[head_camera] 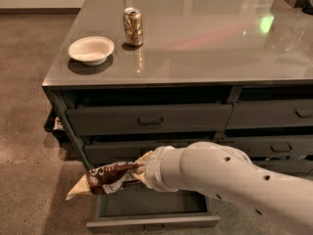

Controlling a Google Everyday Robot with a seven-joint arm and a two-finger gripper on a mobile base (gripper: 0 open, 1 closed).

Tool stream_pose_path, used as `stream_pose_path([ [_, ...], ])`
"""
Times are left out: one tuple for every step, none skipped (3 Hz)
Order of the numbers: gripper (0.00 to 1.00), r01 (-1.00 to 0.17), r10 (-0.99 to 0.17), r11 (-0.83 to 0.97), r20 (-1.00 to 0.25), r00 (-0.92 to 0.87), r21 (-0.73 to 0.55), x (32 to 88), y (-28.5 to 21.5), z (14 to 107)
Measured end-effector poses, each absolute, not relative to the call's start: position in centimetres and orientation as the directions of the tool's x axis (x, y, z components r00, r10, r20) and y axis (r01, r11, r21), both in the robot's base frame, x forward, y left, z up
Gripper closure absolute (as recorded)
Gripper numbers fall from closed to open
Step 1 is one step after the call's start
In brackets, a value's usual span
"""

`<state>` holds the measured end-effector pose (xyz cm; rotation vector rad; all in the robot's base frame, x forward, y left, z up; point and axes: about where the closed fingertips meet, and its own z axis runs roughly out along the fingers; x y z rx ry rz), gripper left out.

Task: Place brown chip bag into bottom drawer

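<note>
The grey table (205, 43) fills most of the view. It has a glossy top and, under its front edge, two columns of drawers.

My white arm (230, 180) comes in from the lower right. It crosses in front of the drawer fronts and points toward the table's front-left corner.

The bottom drawer (151, 223) of the left column is pulled out below the front edge. Its dark inside is open to view and its flat front with a small handle faces the camera.

The brown chip bag (110, 175) hangs in the air above the left end of that open drawer. It lies nearly level and dips a little to the left. Its tan tip reaches out past the drawer's left side, and it is not inside the drawer.

A white bowl (91, 49) sits on the tabletop near the front-left corner. A gold-brown soda can (133, 27) stands upright just behind and to the right of it, apart from it.

My pincer (142, 169) is at the tip of the arm, low in front of the left column. It is clamped on the bag's right end.
</note>
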<state>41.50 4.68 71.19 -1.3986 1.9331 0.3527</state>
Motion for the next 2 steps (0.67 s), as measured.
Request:
stream_pose_path([
  [1.00, -0.908, -0.713, 0.376, -0.683, -0.159, -0.182, 41.51, 4.69, 71.23],
  [1.00, -0.894, -0.709, 0.410, -0.679, -0.188, -0.180, 41.96, 4.27, 70.90],
])
